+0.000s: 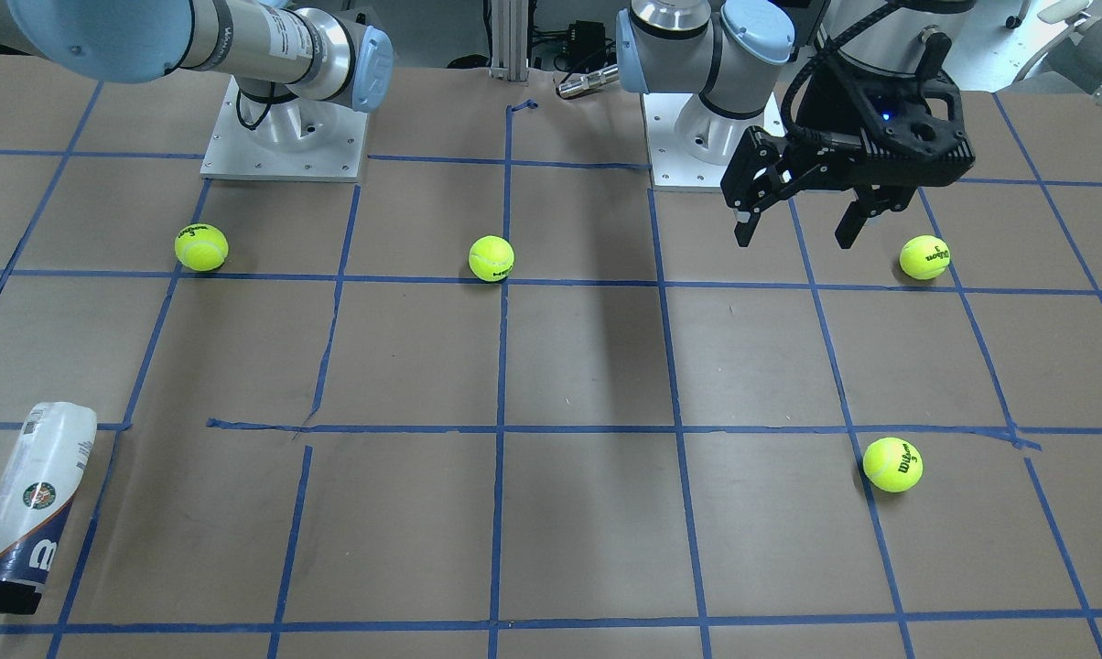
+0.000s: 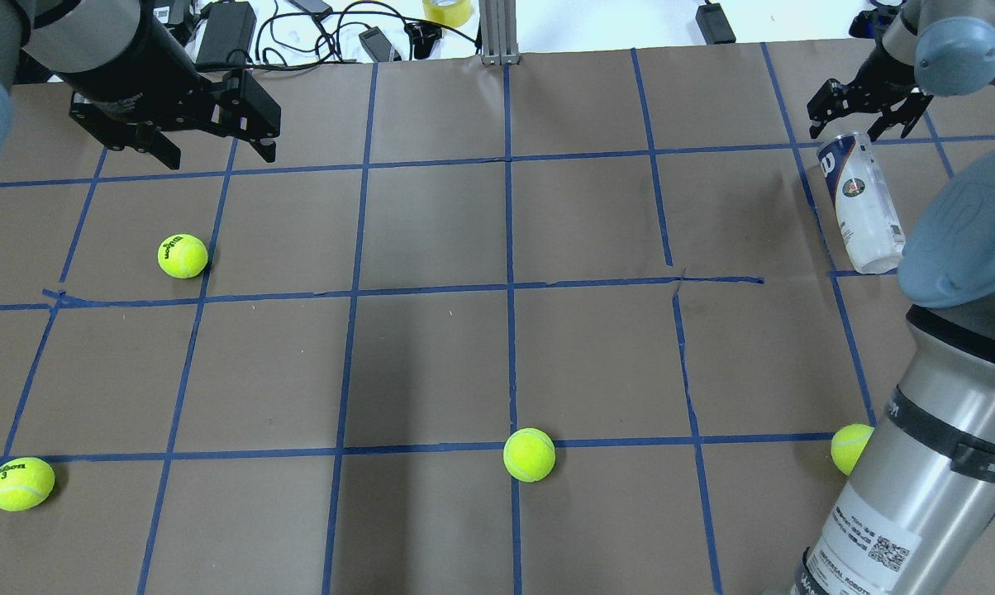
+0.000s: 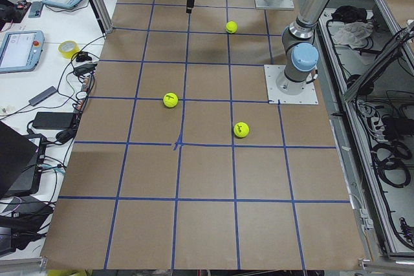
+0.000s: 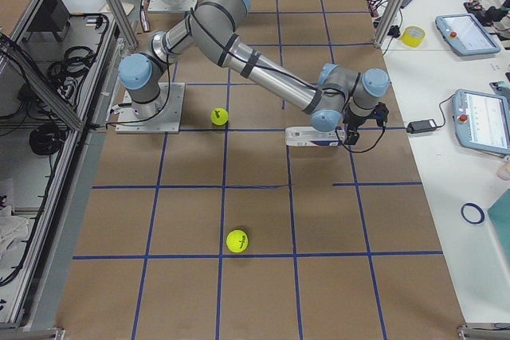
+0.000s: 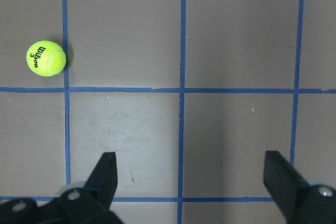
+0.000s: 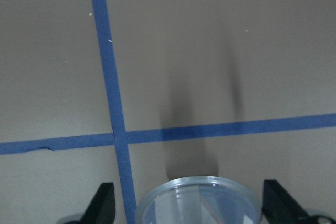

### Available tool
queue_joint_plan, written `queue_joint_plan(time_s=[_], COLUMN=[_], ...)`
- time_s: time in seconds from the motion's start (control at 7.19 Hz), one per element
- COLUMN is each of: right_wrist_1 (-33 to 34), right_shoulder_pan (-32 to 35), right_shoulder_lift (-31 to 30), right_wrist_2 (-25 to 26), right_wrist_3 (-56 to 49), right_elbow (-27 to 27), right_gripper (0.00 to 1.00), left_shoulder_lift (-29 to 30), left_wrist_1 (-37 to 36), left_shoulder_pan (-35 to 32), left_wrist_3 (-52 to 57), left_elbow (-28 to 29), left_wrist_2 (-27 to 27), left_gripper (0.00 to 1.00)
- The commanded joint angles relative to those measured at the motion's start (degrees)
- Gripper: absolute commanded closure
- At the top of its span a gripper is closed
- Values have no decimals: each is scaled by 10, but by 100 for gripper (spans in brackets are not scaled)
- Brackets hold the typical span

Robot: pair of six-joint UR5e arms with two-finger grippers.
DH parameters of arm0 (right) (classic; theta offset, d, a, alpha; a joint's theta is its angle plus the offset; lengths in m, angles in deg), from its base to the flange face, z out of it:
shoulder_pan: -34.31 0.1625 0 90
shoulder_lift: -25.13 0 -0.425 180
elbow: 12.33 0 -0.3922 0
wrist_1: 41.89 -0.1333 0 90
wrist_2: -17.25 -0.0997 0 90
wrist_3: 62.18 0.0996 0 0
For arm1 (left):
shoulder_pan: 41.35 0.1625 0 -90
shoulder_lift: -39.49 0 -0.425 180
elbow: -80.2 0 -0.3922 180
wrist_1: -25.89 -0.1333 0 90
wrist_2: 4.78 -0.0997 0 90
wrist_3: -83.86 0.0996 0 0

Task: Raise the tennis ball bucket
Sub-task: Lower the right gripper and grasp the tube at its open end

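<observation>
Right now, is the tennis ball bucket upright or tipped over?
Tipped over: the tennis ball bucket lies lengthwise on the table, its long side showing in the overhead and front views.

Robotics lab, taped grid table (image 2: 431,231), teach pendants (image 4: 484,121)

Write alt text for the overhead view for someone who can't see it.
The right gripper hangs open over the navy end of the tennis ball bucket, which lies on the taped table at far right. The left gripper is open at upper left; four tennis balls are scattered.
</observation>
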Motion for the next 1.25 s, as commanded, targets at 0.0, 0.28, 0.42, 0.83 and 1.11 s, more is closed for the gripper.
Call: queue_joint_plan(time_s=[0.0, 0.28, 0.42, 0.83, 1.11], right_wrist_1=[-1, -7, -2, 27, 38], right_shoulder_pan=[0, -1, -1, -1, -1], right_shoulder_lift=[-4, -4, -7, -10, -12], right_wrist_2=[12, 37, 36, 18, 22], right_wrist_3=[5, -2, -4, -18, -41], right_elbow=[-19, -27, -38, -43, -45], right_gripper=[0, 0, 0, 24, 40], left_shoulder_lift=[-3, -5, -5, -3, 6], left_wrist_1=[0, 1, 0, 1, 2], left_shoulder_pan=[-1, -1, 0, 1, 3], left_wrist_3=[3, 50, 50, 50, 50], left_elbow=[-1, -1, -1, -7, -7], left_wrist_2=[40, 0, 0, 0, -6], left_gripper=[0, 0, 0, 0, 0])
